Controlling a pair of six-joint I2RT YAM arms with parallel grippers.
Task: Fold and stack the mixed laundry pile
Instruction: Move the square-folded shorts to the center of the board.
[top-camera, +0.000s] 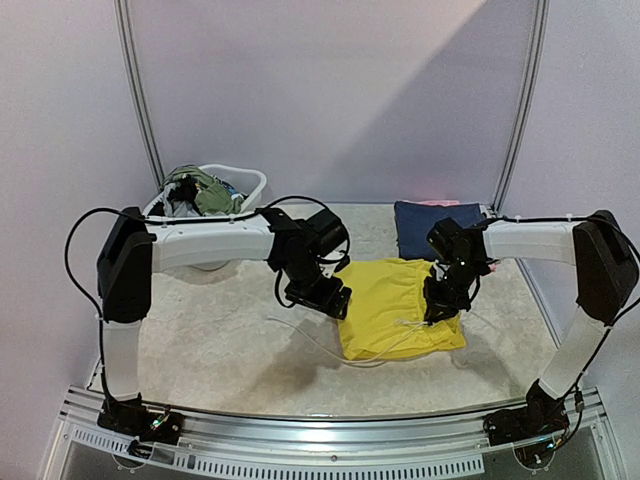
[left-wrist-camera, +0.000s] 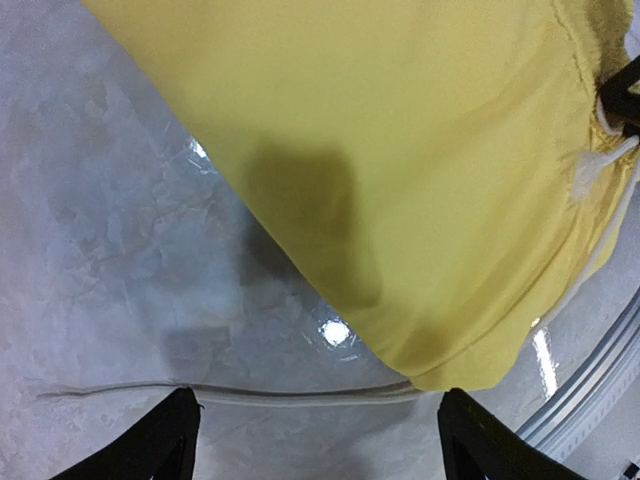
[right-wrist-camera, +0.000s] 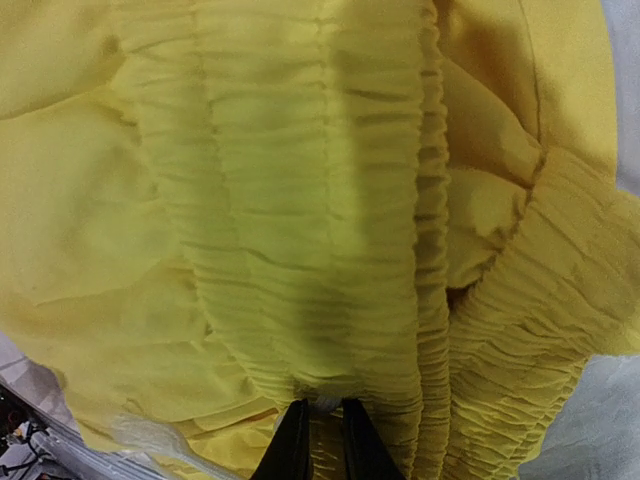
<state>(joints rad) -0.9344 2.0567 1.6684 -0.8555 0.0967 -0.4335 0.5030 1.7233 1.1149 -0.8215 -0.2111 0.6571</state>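
Your right gripper (right-wrist-camera: 318, 432) is pinched tight on the gathered waistband of the yellow garment (right-wrist-camera: 250, 200). Your left gripper (left-wrist-camera: 318, 440) hangs spread wide over the table (left-wrist-camera: 120, 250) at the garment's edge, white drawstring (left-wrist-camera: 250, 392) just ahead. The garment lies flat centre-right, near a folded navy piece (top-camera: 435, 225), with more laundry (top-camera: 200, 190) in the white tub (top-camera: 252, 183)

Two matching arms. Left arm (top-camera: 205, 243): white tubular links with boxy black joint housings. Right arm (top-camera: 530, 240): same white links and black housings. A thin black cable (top-camera: 68, 250) loops off each arm. Black bases (top-camera: 140, 420) sit bolted at the worktop (top-camera: 220, 350) near edge. Left tool (left-wrist-camera: 315, 440): two flat matte black fingers (left-wrist-camera: 160, 445). Right tool (right-wrist-camera: 320, 440): black, with narrow tapered tips.
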